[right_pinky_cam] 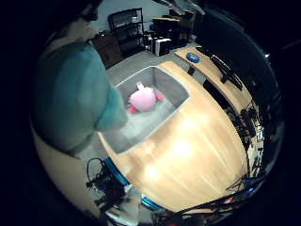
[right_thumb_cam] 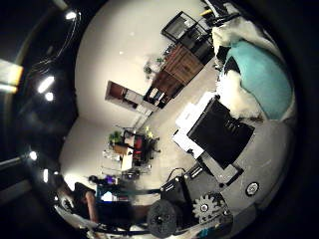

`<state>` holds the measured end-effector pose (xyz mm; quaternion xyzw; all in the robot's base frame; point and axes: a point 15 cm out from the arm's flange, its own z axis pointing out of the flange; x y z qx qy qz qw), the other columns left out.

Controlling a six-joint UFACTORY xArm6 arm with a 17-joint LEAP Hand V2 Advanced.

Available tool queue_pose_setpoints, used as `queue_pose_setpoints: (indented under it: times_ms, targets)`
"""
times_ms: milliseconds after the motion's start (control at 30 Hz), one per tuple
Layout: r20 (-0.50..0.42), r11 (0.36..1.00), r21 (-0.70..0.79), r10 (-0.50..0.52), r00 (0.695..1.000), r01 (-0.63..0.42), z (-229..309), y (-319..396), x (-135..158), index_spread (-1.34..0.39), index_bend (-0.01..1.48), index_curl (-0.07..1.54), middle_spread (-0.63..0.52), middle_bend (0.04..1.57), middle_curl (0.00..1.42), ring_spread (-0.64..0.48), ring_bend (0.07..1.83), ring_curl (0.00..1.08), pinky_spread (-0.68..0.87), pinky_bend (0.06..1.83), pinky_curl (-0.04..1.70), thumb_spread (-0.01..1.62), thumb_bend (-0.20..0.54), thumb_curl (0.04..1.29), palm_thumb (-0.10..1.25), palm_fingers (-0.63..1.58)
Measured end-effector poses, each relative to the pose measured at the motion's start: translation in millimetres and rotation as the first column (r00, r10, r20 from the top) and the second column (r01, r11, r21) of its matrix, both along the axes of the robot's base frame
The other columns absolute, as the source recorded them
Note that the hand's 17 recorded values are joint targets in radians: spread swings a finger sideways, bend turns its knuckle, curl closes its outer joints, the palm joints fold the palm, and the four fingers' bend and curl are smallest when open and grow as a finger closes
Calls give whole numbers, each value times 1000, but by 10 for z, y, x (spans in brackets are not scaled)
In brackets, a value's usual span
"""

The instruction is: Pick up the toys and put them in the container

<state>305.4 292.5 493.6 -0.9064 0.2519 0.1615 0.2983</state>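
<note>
A large teal and white plush toy fills much of the little finger side palm view, close to my palm and over the near end of the grey container. A pink plush toy lies inside the container. In the thumb side palm view the teal toy sits against my right hand, whose white and black fingers curl beside it.
The container stands on a wooden table. A blue round object and dark equipment lie on a separate desk beyond the table. Black shelves stand behind. The thumb side palm view shows a wooden cabinet in the room.
</note>
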Motion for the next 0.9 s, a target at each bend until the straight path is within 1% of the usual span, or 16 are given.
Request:
queue_pose_setpoints:
  times_ms: [100,133,167,200,233,267,333,367,400,433,467,533,600,733,900]
  targets:
    - [8,1000,3,-1,1000,0,15,0,4,-221,1271,910,-190,1335,944,-223,1430,813,-245,1392,644,1069,-17,1097,913,1110]
    - [10,1000,5,-4,1000,4,26,0,8,-224,1253,907,-190,1310,939,-223,1421,809,-256,1388,641,1068,-46,1078,847,1078]
    - [16,1000,8,-12,1000,12,39,1,28,-227,1229,903,-191,1295,935,-224,1417,804,-266,1390,640,1063,-57,1066,814,1061]
    - [27,1000,14,-24,999,24,63,4,56,-234,1166,890,-193,1251,916,-224,1408,790,-290,1376,628,1052,-62,1041,768,1028]
    - [29,999,11,-37,999,36,66,-7,77,-253,1085,864,-210,1183,878,-233,1379,765,-329,1353,615,1033,-98,1002,672,967]
    - [28,999,1,-43,999,43,55,-30,79,-271,1019,847,-233,1119,849,-239,1367,748,-356,1348,611,1028,-79,974,643,921]
    - [23,999,-11,-45,999,45,30,-66,81,-344,823,797,-308,935,777,-274,1340,715,-414,1380,608,1016,-70,908,562,643]
    - [18,999,-19,-42,999,43,8,-82,75,-381,766,765,-329,830,737,-281,1320,695,-425,1390,601,1010,-63,879,538,534]
    - [13,999,-29,-39,999,39,-21,-93,71,-401,725,741,-334,779,715,-284,1294,683,-412,1397,601,1007,-61,864,528,446]
    - [9,999,-40,-36,999,37,-49,-109,69,-451,696,698,-349,684,665,-292,1245,650,-381,1362,580,1004,-54,824,500,347]
    - [5,998,-49,-34,999,34,-71,-122,65,-467,687,685,-353,659,651,-292,1232,639,-367,1354,580,1005,-54,811,489,329]
    - [0,998,-57,-27,1000,27,-96,-130,51,-529,659,622,-371,590,595,-302,1175,580,-304,1260,537,1001,-41,754,473,297]
    - [-1,998,-58,-25,1000,25,-99,-126,46,-554,650,591,-378,564,564,-305,1144,547,-252,1189,506,1000,-34,719,472,296]
    - [2,998,-56,-25,1000,25,-95,-128,53,-582,639,554,-384,544,524,-307,1110,506,-156,1061,454,1001,-28,661,480,299]
    - [5,998,-55,-25,1000,25,-84,-134,50,-593,615,521,-386,523,488,-309,1087,471,-84,976,404,999,-29,612,487,337]
